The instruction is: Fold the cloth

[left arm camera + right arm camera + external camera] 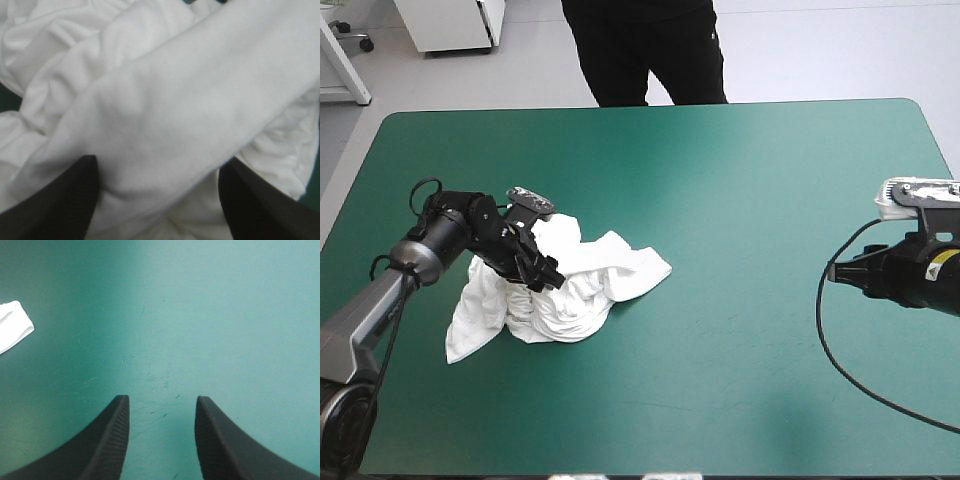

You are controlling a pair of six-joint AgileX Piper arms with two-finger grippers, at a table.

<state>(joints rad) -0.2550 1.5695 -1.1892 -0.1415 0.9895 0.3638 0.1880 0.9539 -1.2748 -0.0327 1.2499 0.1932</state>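
The white T-shirt (610,268) lies in a crumpled heap on the left half of the teal-green table. My left gripper (542,272) is pressed down into the heap's upper left side. In the left wrist view a thick fold of the T-shirt (165,100) runs across between the spread black fingers of the left gripper (157,162), which is open. My right gripper (832,272) hovers open near the table's right edge, far from the heap. The right wrist view shows the right gripper (160,400) over bare cover, with one corner of the T-shirt (12,327) far ahead and to the side.
The teal-green cover (750,200) stretches between the heap and the right gripper. The table's right edge (942,150) lies close behind the right arm.
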